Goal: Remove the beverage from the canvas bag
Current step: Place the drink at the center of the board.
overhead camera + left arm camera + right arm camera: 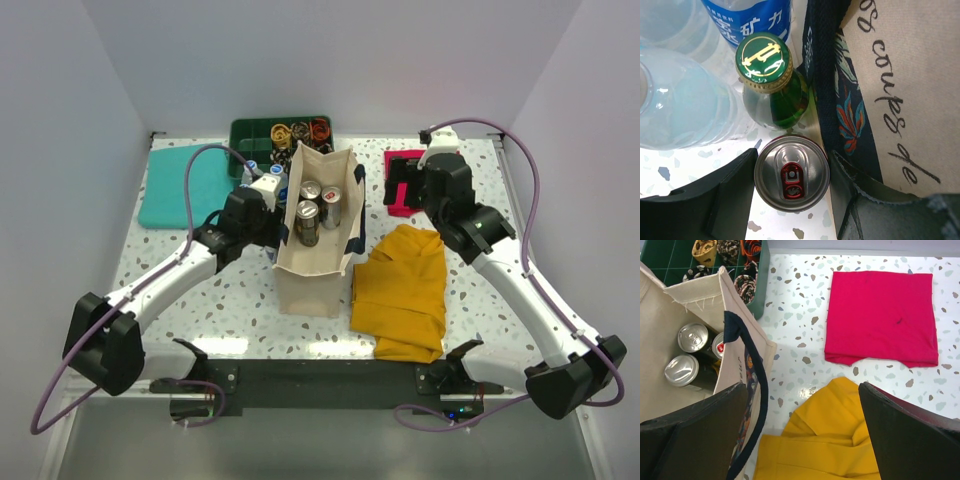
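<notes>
The cream canvas bag (318, 240) stands upright mid-table with navy handles, and three cans (308, 212) stand inside it. Just outside its left wall (900, 75), a silver-topped beverage can (791, 172) with a red tab stands on the table. My left gripper (793, 167) is shut on that can, one finger against each side; in the top view it (266, 195) sits beside the bag. Right of the bag, my right gripper (802, 390) hangs wide open with nothing in it, above the pink cloth; its place in the top view is (400, 190).
A green glass bottle (765, 60) and clear water bottles (680, 100) crowd close behind the held can. A mustard-yellow cloth (405, 290) lies right of the bag, with a pink cloth (880, 315) beyond it. A teal cloth (185, 185) lies at the back left and a green tray (280, 132) behind the bag.
</notes>
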### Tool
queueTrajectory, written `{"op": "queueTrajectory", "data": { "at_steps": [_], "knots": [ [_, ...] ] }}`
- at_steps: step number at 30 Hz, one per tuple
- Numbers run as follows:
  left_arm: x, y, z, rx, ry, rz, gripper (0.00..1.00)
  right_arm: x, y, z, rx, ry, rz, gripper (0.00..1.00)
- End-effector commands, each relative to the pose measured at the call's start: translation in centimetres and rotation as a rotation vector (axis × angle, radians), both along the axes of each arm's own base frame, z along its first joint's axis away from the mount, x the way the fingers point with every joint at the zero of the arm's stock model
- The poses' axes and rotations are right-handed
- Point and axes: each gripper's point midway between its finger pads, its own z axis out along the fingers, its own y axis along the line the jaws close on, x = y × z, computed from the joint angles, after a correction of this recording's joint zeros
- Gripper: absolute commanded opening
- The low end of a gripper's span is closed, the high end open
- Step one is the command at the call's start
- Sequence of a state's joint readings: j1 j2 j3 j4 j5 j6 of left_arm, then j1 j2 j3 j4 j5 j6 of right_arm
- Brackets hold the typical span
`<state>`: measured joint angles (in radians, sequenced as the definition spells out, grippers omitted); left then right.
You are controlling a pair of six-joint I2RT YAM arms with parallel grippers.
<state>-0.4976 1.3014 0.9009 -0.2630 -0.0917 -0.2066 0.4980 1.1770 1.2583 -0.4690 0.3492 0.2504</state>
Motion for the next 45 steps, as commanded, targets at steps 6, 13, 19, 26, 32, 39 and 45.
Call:
{"op": "queueTrajectory", "data": {
  "at_steps": [6,13,19,26,32,39,45],
  "knots": [
    [1.8,-1.0,1.3,-0.033,-0.058,-0.006,0.08,0.6,-0.1,1.4,0.017,-0.049,-0.018,0.98],
    [1.5,-0.9,1.3,-0.029,-0.044,-0.010,0.29,0.6,-0.1,1.1,0.012,-0.042,-0.017,0.98],
    [1.6,-1.2,2.1,-0.034,-0.049,-0.027,0.40,0.6,-0.1,0.9,0.010,-0.041,-0.017,0.98],
    [1.8,-1.2,2.8,-0.031,-0.059,-0.025,0.57,0.7,-0.1,0.7,0.006,-0.038,-0.018,0.98],
    [1.9,-1.2,2.7,-0.027,-0.061,-0.027,0.71,0.7,-0.2,0.6,0.006,-0.036,-0.021,0.98],
    [2.0,-1.0,3.0,-0.017,-0.063,-0.014,0.90,0.7,-0.2,0.6,0.005,-0.037,-0.023,0.98],
    [2.2,0.6,7.4,-0.011,-0.164,0.050,1.00,0.7,-0.2,0.5,0.006,-0.033,-0.022,0.98]
  ]
}}
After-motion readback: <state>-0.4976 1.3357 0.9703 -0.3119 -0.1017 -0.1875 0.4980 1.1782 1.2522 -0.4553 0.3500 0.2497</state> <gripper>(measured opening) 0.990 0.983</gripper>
